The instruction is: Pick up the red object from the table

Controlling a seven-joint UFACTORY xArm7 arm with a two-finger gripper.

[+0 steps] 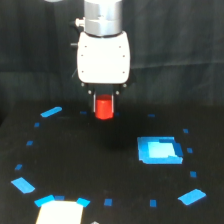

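Note:
The red object point(104, 108) is a small bright red-orange cylinder, held upright between the two thin dark fingers under the white gripper body point(104, 59). My gripper point(104, 106) is shut on it, at the upper middle of the exterior view. The cylinder appears lifted a little above the black table point(75, 160), though its height is hard to judge. The table is dotted with small blue tape marks.
A light-blue square patch point(159, 150) lies to the exterior view's right of the gripper. Larger blue tape pieces lie at the left point(51, 112), lower left point(23, 185) and lower right point(192, 197). A bright white-blue patch point(60, 210) sits at the bottom edge.

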